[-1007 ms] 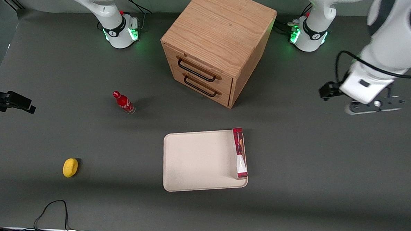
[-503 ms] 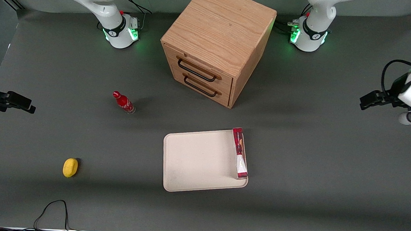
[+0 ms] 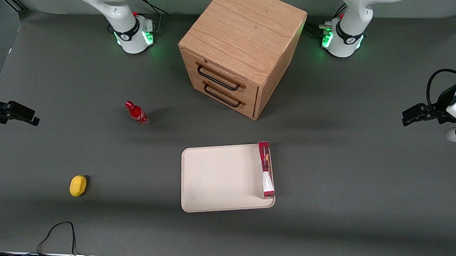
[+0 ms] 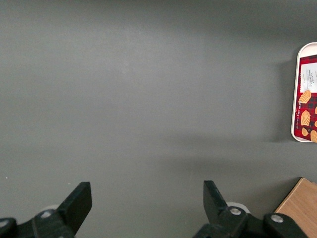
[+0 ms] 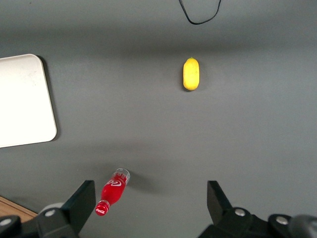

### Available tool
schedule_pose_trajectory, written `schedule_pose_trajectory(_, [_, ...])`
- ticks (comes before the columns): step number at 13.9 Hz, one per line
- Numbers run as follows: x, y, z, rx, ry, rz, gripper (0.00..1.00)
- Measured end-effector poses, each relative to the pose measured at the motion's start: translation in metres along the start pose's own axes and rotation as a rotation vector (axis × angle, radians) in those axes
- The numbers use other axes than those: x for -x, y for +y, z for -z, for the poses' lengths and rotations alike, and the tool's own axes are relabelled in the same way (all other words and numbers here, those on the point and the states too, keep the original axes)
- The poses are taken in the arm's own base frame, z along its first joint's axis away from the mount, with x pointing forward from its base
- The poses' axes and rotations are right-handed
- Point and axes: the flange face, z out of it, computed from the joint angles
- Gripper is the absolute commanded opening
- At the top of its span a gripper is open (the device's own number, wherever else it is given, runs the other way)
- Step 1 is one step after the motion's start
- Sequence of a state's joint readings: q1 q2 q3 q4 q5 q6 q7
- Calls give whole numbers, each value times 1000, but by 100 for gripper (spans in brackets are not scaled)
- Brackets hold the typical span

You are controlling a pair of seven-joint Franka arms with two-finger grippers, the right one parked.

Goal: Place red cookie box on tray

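- Front view: the red cookie box [image 3: 266, 169] stands on its narrow edge in the tray [image 3: 218, 177], along the tray's rim toward the working arm's end of the counter [image 3: 344, 187], touching that rim.
- My fingers [image 4: 146, 201] are spread wide apart and hold nothing; in the left wrist view only bare grey counter lies between them.
- I hang above the counter at the working arm's end, well apart from the tray and the box, at the edge of the front view.
- From my wrist I see the box's red face with cookie pictures and the tray's rounded corner around it.
- The wooden drawer cabinet [image 3: 239, 51] stands farther from the front camera than the tray, both drawers shut.
- A small red bottle [image 3: 137, 113] and a yellow object [image 3: 78, 185] lie toward the parked arm's end, well apart from the tray.
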State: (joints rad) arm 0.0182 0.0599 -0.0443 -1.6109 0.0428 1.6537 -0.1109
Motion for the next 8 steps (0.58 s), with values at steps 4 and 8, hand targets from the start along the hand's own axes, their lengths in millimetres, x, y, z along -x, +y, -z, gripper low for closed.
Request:
schedule_pose_trajectory(4, [2,-1,-3,22,-39,-24,100])
schedule_pose_trajectory(8, [3,-2,-3,28,-53,-58,100])
